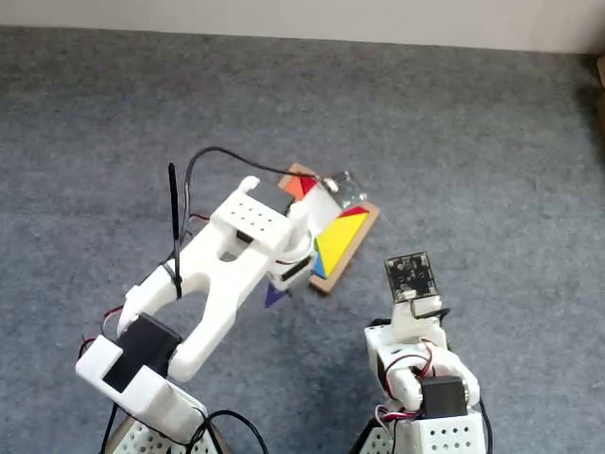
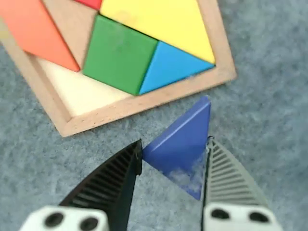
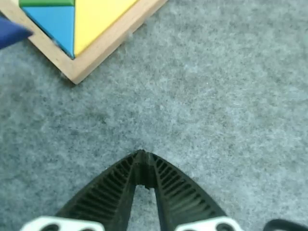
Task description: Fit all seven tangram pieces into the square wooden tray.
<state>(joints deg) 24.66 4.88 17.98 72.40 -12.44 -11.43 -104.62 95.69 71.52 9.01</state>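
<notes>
You have a grey carpet (image 1: 492,142) as your work surface, running out to a pale strip of wall (image 1: 284,14) at the far edge. The square wooden tray (image 2: 144,101) lies flat on it, turned cornerwise to the arms. In it you see a yellow triangle (image 2: 159,21), a green square (image 2: 118,53), a light blue triangle (image 2: 171,65), an orange piece (image 2: 33,29) and a sliver of red (image 2: 89,2), with bare wood showing beside the green square. Your left gripper (image 2: 173,144) clamps the dark blue triangle (image 2: 180,144) outside the tray, just beside its rim. Your right gripper (image 3: 144,159) has its fingertips pressed together on nothing, over bare carpet near a tray corner.
</notes>
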